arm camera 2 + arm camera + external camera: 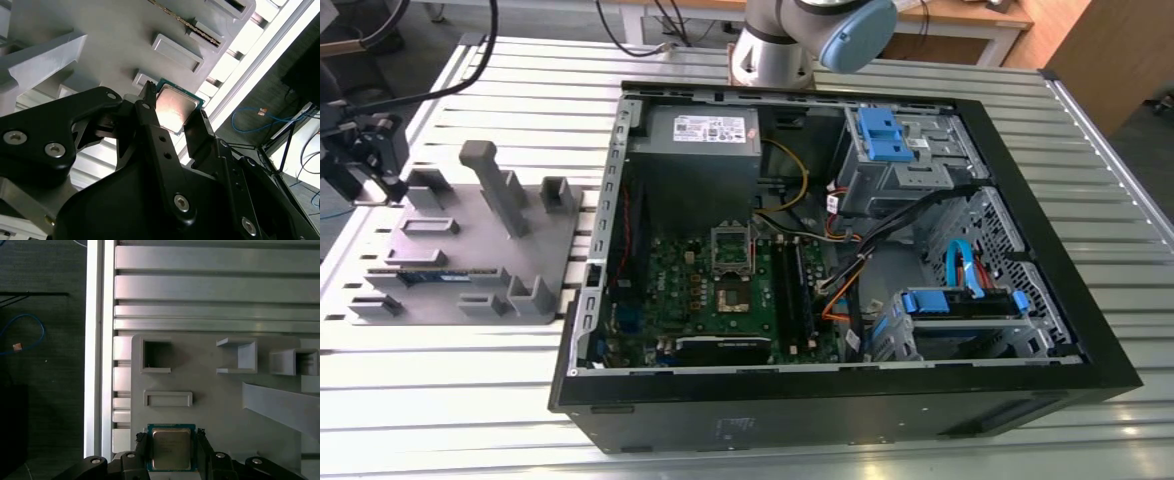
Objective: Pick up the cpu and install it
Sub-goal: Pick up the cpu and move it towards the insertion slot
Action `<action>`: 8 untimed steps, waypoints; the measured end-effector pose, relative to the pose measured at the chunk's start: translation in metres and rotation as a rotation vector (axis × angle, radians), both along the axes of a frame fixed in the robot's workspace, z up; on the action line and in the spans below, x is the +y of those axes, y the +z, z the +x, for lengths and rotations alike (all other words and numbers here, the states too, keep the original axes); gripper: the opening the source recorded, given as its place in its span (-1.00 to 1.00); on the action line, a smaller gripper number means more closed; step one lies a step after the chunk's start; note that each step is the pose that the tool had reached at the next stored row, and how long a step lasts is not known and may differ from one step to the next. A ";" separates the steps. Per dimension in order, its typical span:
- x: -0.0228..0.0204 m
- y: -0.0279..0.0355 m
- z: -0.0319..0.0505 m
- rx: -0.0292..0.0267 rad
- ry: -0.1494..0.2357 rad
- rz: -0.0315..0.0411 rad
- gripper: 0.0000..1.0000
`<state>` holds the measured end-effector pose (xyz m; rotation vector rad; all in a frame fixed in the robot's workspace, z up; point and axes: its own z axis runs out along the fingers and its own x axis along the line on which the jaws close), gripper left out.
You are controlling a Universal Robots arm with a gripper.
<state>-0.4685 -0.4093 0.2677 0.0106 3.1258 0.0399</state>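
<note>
The cpu [171, 449], a flat square chip with a silvery top and a thin green rim, lies between my gripper's [171, 436] two black fingers, low over the grey fixture [220, 405]. In the second wrist view the fingers [150, 100] press against opposite edges of the cpu [175, 107], so the gripper [174, 105] is shut on it. In the exterior view the gripper [374, 185] is at the far left, over the back left corner of the fixture [454, 250]. The motherboard socket [731, 290] inside the computer case sits bare, with its metal frame [730, 245] swung up.
The open black computer case [854, 400] lies on the slatted metal table [854, 70], right of the fixture. A memory stick with a blue label [434, 277] rests in a fixture slot. Tall grey posts [487, 180] rise from the fixture. Cables [841, 290] and blue drive bays [894, 135] crowd the case.
</note>
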 end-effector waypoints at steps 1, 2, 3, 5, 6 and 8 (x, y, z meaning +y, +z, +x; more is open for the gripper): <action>0.0000 0.0002 0.0000 -0.0001 0.000 0.0000 -0.06; 0.0000 0.0004 0.0000 -0.0001 0.000 0.0000 -0.06; 0.0000 0.0008 0.0000 0.0002 0.000 -0.0001 -0.06; 0.0000 0.0010 0.0000 0.0000 0.000 0.0000 -0.06; 0.0000 0.0012 0.0000 0.0001 0.000 -0.0001 -0.06; 0.0000 0.0016 0.0000 0.0002 0.000 -0.0001 -0.06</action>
